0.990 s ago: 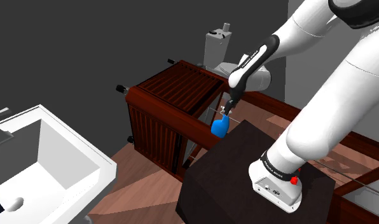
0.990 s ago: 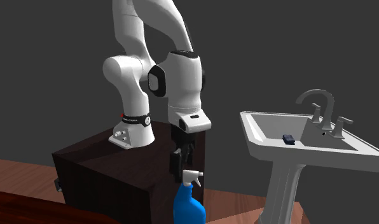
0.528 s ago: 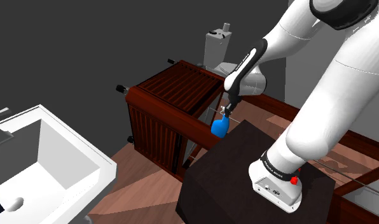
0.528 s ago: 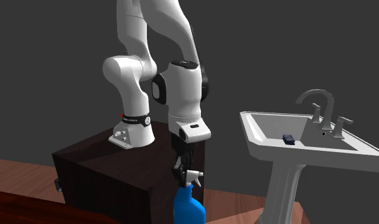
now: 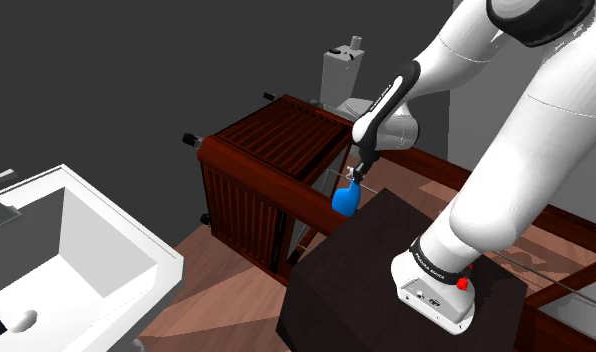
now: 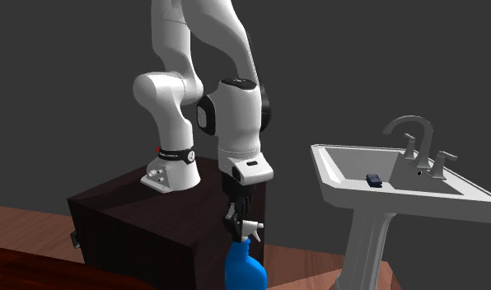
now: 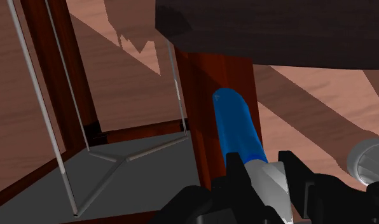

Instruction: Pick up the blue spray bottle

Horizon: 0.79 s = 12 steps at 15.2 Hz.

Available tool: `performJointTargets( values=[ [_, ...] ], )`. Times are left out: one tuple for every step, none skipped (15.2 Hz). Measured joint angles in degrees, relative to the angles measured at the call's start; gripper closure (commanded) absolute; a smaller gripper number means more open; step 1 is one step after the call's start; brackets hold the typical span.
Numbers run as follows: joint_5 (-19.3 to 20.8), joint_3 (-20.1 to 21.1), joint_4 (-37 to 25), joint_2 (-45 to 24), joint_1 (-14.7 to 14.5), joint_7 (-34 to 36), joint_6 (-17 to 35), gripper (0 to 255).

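The blue spray bottle [image 5: 345, 200] stands upright on a dark red wooden ledge, just beyond the stand's far corner. Its pale grey spray head [image 6: 249, 228] tops the blue body [image 6: 244, 268]. My black gripper [image 5: 357, 176] comes down on it from above. In the second exterior view the gripper [image 6: 236, 217] is shut around the spray head. The wrist view has both fingers [image 7: 235, 167] clasping the grey head [image 7: 271, 183], the gripper [image 7: 261, 164] shut on it, with the blue body [image 7: 238, 127] reaching away from the hand.
The dark box stand [image 5: 386, 280] sits right beside the bottle. A slatted red-brown cabinet [image 5: 276, 160] is past it, with a white toilet tank [image 5: 344, 75] behind. A white pedestal sink [image 6: 392, 194] with a faucet [image 6: 417, 138] holds a small dark object [image 6: 373, 179].
Over the last second the hand dropped a little onto the spray head and the fingers closed on it. Since half a second ago nothing visibly moves.
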State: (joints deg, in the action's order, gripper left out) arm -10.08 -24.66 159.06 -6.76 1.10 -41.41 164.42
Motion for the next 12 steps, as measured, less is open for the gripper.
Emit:
performJointTargets(
  values=[
    [0.86, -0.43, 0.02, 0.51, -0.27, 0.69, -0.46, 255],
    [2.31, -1.13, 0.11, 1.39, -0.59, 1.72, -1.15, 255],
    [4.12, -1.87, 0.26, 2.53, -0.96, 3.09, -1.99, 255],
    [5.94, -2.51, 0.3, 3.68, -1.15, 4.38, -2.95, 255],
    [7.86, -3.09, 0.46, 4.98, -1.19, 5.66, -3.92, 255],
    [9.42, -3.36, 0.62, 6.08, -1.22, 6.86, -4.73, 255],
    [11.09, -3.68, 0.69, 7.35, -1.04, 7.94, -5.77, 255],
    [12.57, -3.87, 0.73, 8.55, -0.8, 8.88, -6.81, 255],
    [13.84, -3.84, 0.73, 9.69, -0.64, 9.91, -7.84, 255],
    [15.07, -3.8, 0.65, 10.89, -0.38, 10.82, -9.0, 255],
    [15.96, -3.74, 0.57, 11.86, -0.14, 11.43, -9.97, 255],
    [17.07, -3.54, 0.57, 13.17, 0.14, 12.34, -11.19, 255]
  ],
)
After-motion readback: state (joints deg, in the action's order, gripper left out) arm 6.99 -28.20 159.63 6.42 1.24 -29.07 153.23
